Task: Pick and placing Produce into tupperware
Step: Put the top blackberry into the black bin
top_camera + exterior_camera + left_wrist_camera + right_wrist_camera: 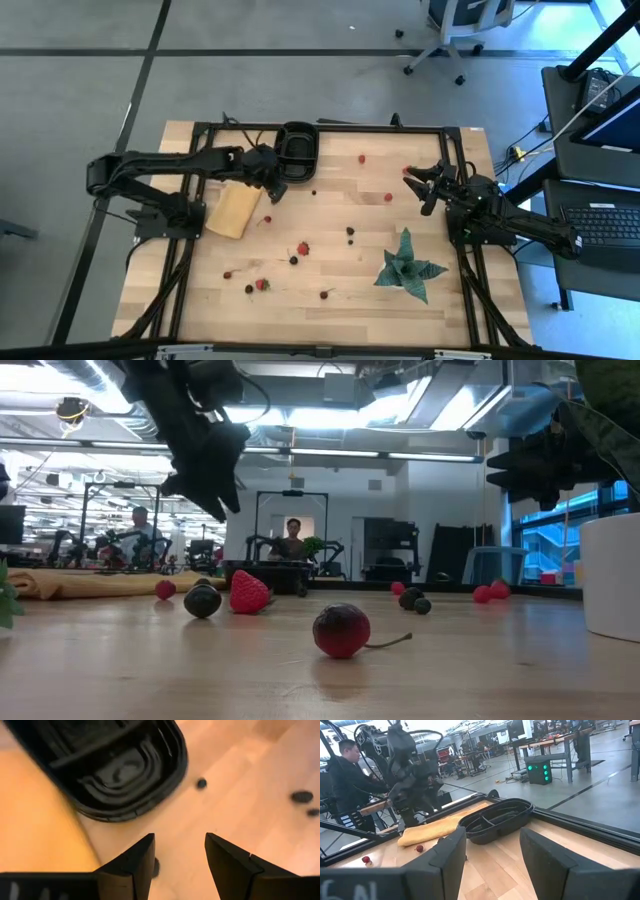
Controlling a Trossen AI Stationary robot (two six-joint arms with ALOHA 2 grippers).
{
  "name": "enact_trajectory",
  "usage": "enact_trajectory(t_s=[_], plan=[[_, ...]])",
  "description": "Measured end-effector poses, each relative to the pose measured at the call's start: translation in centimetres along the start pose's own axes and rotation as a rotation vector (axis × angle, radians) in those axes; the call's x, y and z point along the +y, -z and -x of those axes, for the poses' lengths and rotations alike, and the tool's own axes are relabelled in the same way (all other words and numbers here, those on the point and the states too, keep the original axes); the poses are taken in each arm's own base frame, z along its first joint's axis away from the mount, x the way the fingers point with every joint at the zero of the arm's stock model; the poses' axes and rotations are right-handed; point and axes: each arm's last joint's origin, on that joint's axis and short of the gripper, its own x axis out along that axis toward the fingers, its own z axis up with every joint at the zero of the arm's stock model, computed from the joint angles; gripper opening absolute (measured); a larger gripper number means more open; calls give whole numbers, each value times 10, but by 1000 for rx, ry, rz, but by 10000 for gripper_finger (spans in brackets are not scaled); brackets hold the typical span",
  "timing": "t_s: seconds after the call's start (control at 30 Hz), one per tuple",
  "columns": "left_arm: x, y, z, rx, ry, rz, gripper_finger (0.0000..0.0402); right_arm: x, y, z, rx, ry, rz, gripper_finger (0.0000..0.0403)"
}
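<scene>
The black tupperware sits at the table's far edge, its base on the wood; it also fills the top of the left wrist view. Produce lies scattered over the table: red strawberries and dark berries, with a cherry close in the low view. My left gripper hovers open just near of the tub, pointing steeply down, with bare wood between its fingers. My right gripper waits open and level at the table's right side.
A yellow cloth-like pad lies beside the tub's near-left side, under my left arm. A green spiky plant in a white pot stands near right. People work in the room behind.
</scene>
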Motion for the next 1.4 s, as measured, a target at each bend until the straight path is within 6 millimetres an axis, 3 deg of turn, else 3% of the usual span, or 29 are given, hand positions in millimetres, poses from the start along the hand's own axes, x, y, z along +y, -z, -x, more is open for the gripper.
enact_trajectory(t_s=[0.43, 0.87, 1.07, 1.4], plan=[[-12, 11, -20, 107, 23, -50, 171, 0, 0, 0, 0, -1, -20, 188], [-11, 15, -36, 152, -33, -31, 255, 0, 0, 0, 0, 0, -20, 188], [-12, 17, -36, 175, -14, -22, 256, 0, 0, 0, 0, 0, -20, 188], [-7, 24, -55, 228, -138, 7, 253, 0, 0, 0, 0, 2, -19, 188]])
